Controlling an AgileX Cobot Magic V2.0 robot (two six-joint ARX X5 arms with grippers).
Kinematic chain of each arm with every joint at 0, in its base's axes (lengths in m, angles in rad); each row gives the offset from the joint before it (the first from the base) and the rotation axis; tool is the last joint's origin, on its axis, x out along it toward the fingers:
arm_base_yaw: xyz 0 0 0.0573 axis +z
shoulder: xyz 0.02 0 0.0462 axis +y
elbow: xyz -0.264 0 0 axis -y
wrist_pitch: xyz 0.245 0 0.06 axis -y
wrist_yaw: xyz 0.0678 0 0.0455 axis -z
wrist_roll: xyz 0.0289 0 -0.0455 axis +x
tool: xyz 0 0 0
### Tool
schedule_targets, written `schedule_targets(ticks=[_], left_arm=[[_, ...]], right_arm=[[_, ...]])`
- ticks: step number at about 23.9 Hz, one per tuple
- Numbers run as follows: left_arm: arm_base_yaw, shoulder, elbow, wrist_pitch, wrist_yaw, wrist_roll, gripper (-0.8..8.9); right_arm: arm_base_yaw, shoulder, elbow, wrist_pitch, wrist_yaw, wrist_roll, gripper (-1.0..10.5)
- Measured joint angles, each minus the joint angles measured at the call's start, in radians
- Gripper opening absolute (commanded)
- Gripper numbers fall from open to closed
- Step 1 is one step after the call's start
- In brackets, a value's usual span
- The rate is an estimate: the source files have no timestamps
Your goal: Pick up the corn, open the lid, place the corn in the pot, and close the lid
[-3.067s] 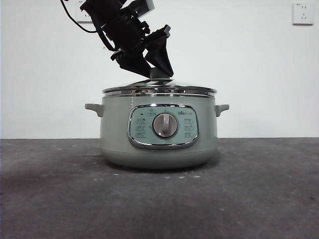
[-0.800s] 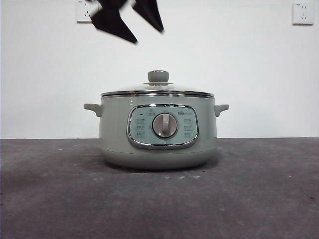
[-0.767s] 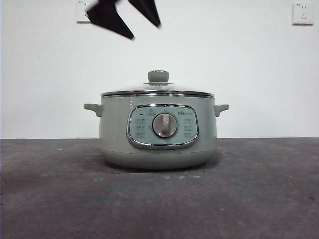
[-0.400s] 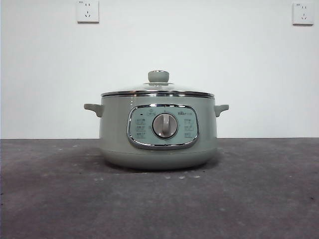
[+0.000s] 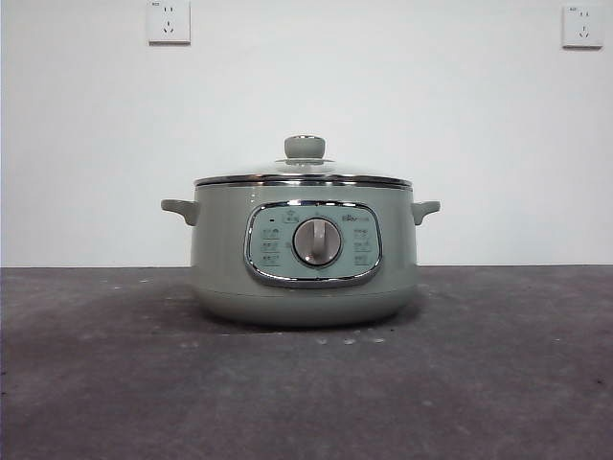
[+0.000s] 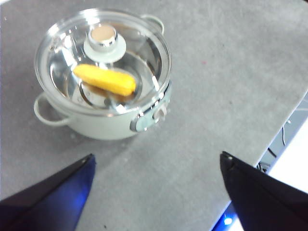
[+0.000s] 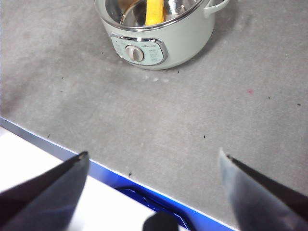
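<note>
Counting it up: one pot, one lid, one corn, two wall sockets in the front view, the first at the top left and the second at the top right, and two grippers that only show in their own wrist views.

The pot is sage green with a small handle on each side, a chrome-framed control panel and a silver dial in the middle of it. It sits on a dark grey table, roughly centred in the front view. The lid is glass with a shiny steel rim and a green knob, and it's seated flat on the pot, closed.

The corn is a yellow-orange cob with tapered ends, lying on its side inside the pot. You can see it straight through the glass from the left wrist view, and a bit of it from the right wrist view too.

The left gripper has its jaws spread wide, holding nothing, up above the table and well apart from the pot. The right gripper is the same deal: jaws wide apart, empty, well away from the pot, with the table edge under it
</note>
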Motion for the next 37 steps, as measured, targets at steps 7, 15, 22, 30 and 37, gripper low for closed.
schedule_targets(ticks=[7, 15, 22, 30, 37], left_arm=[[0.0, 0.003, 0.0, -0.008, 0.0, 0.0, -0.06], [0.0, 0.003, 0.0, -0.007, 0.0, -0.003, -0.04], [0.0, 0.003, 0.0, -0.007, 0.0, -0.003, -0.04], [0.0, 0.006, 0.0, 0.014, -0.002, -0.003, -0.04], [0.204, -0.154, -0.142, 0.528, 0.08, 0.077, -0.04]], right_arm=[[0.0, 0.0, 0.0, 0.0, 0.002, 0.0, -0.1], [0.0, 0.0, 0.0, 0.0, 0.037, 0.008, 0.0], [0.0, 0.0, 0.0, 0.0, 0.094, 0.008, 0.0], [0.0, 0.0, 0.0, 0.0, 0.097, 0.008, 0.0], [0.0, 0.0, 0.0, 0.0, 0.097, 0.008, 0.0]])
